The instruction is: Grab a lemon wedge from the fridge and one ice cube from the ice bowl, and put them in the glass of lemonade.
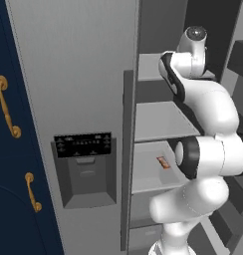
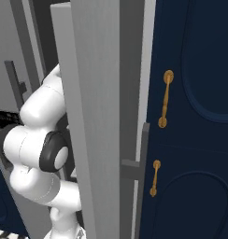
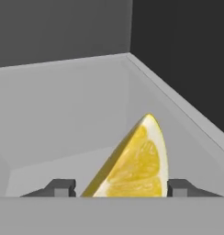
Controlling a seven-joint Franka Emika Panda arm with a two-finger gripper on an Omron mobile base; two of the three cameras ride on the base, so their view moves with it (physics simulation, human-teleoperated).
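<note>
Step in hand is the pick inside the fridge point(image 1: 73, 74): jaws stand either side of the lemon wedge point(image 3: 132, 165), not visibly gripping; next, close and lift out.

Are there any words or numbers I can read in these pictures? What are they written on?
None can be read.
Dispenser panel on the fridge: rows of tiny pale marks, too small and blurred to read.
Small orange packet on a fridge shelf: any print on it is too small to tell.
Lemon wedge and navy cabinets: no writing.
</note>
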